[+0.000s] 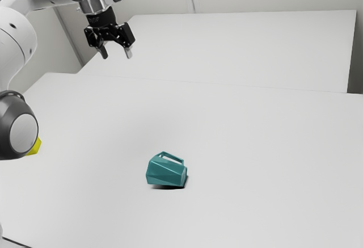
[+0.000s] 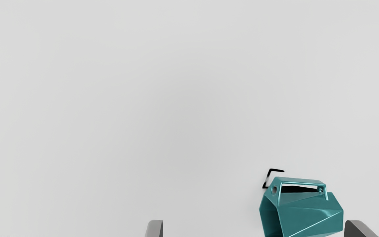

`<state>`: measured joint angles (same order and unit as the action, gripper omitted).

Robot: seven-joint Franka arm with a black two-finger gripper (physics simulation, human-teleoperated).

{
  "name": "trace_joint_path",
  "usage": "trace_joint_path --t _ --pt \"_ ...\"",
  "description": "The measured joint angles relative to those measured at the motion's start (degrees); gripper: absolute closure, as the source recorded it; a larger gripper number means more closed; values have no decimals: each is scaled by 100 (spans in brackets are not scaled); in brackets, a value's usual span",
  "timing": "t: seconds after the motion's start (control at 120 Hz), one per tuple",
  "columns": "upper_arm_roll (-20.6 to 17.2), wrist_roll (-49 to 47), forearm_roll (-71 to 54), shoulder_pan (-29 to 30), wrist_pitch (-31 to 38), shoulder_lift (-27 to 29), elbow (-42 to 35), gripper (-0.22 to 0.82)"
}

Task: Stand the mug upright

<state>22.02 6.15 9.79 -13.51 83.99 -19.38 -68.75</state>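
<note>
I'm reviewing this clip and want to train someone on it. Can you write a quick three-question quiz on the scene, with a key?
1. Multiple choice: how does the mug sit on the table?
A) upright
B) upside down
C) on its side

2. True or false: the gripper is open and away from the mug.

3. Fill in the blank: the part of the mug turned upward is its ____.

Key: 1. C; 2. true; 3. handle
</note>
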Motion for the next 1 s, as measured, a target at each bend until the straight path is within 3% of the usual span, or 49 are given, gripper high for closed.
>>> trace_joint_path --t 0.425,0.708,1.0 --pt "52 -17 -116 -19 13 81 -300 0" --pt "13 57 364 149 633 1663 -3238 0" --pt "18 495 996 359 1480 2431 -4969 0"
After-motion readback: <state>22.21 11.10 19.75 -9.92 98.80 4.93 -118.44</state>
